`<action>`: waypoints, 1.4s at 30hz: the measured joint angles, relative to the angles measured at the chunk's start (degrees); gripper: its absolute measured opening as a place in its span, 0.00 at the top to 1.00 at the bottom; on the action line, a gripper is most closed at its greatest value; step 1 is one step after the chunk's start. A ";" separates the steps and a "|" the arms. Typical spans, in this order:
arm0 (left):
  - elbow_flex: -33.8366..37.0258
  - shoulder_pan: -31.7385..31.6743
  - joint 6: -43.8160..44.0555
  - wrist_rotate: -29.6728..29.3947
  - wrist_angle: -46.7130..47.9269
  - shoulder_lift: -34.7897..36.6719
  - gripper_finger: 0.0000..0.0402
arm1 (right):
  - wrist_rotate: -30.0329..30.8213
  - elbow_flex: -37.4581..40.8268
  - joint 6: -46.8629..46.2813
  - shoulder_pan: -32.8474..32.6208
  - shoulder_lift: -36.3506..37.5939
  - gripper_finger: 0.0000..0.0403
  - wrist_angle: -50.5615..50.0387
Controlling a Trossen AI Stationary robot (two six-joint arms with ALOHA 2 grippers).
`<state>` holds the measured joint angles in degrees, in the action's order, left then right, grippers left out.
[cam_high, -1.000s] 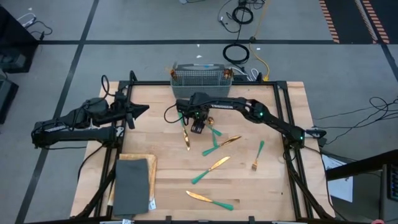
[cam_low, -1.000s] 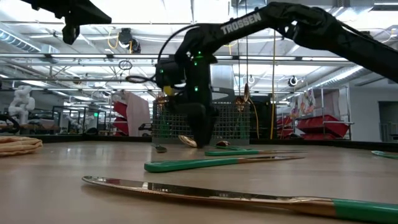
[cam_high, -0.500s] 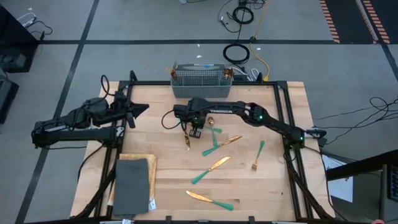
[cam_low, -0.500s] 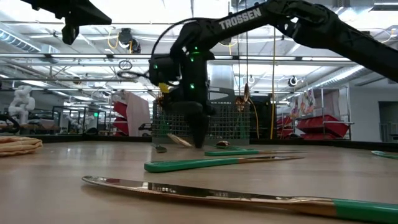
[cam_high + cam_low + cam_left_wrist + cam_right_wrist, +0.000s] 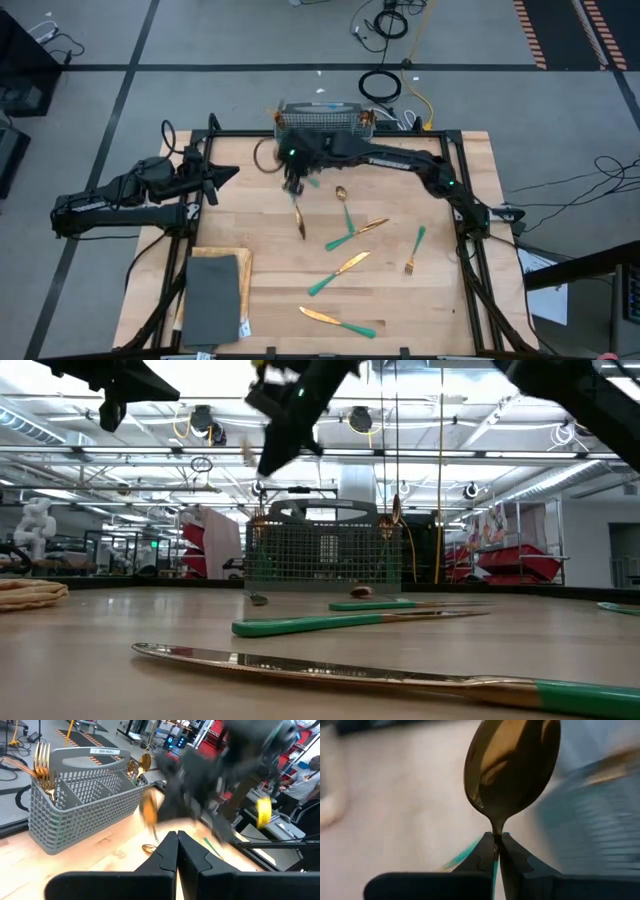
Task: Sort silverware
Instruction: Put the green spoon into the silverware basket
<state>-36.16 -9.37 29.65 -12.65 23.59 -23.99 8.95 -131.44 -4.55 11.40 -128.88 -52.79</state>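
Gold-headed, teal-handled silverware lies scattered on the wooden table: a spoon (image 5: 343, 198), knives (image 5: 341, 271) (image 5: 338, 320), a fork (image 5: 414, 247) and a piece (image 5: 299, 219) below my right gripper. My right gripper (image 5: 293, 184) hangs high in front of the grey mesh basket (image 5: 320, 130), shut on a spoon (image 5: 512, 767). The basket (image 5: 80, 800) holds forks (image 5: 42, 762) and spoons (image 5: 140, 764) standing upright. My left gripper (image 5: 176, 840) waits, shut, raised over the table's left edge. My right gripper pinches the spoon's thin neck (image 5: 496, 831), just below the bowl, between its two fingertips. The spoon lies along the fingers: the gold bowl sticks out past the tips and the teal handle (image 5: 494, 866) runs back between them. The fingers slant downward. The spoon is lifted clear of the table.
A dark grey cloth (image 5: 212, 295) lies at the near left on a tan woven tray. The basket stands at the middle of the far edge. A black frame rail (image 5: 330, 134) runs around the table. Bare wood lies between the cloth and the scattered silverware.
My right gripper has shut on a spoon on the table, then risen steeply with it toward the far edge and the basket. It has tipped from pointing straight down to slanting. The spoon is now lifted clear; the other pieces have stayed where they were.
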 joint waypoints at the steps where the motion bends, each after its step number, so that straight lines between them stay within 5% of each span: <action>1: 0.00 0.00 0.00 -0.06 -0.04 0.00 0.98 | 4.13 -0.02 0.48 0.22 1.15 1.00 1.30; 5: 0.00 0.02 0.04 -0.06 -0.02 0.02 0.98 | 13.36 -0.02 3.78 2.30 5.14 1.00 8.22; 12: 0.00 0.01 0.02 -0.06 -0.02 0.00 0.98 | 14.31 -0.02 2.31 10.81 10.36 1.00 4.19; 20: 0.00 0.00 0.00 -0.06 0.66 0.00 0.98 | 13.29 0.01 6.17 14.89 13.33 1.00 3.41; 33: 0.00 0.01 0.07 -0.05 3.09 0.01 0.98 | 4.36 0.95 12.60 22.57 25.13 1.00 -14.81; 37: 0.00 0.02 0.07 -0.04 2.93 0.00 0.98 | -0.49 12.93 12.30 24.16 32.82 1.00 -9.84; 42: 0.00 0.00 0.08 -0.05 2.91 0.01 0.98 | -4.39 45.30 6.61 25.23 48.77 1.00 23.69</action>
<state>-36.16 -9.36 29.73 -12.71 26.50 -23.98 4.56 -86.14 2.06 36.63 -80.11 -29.10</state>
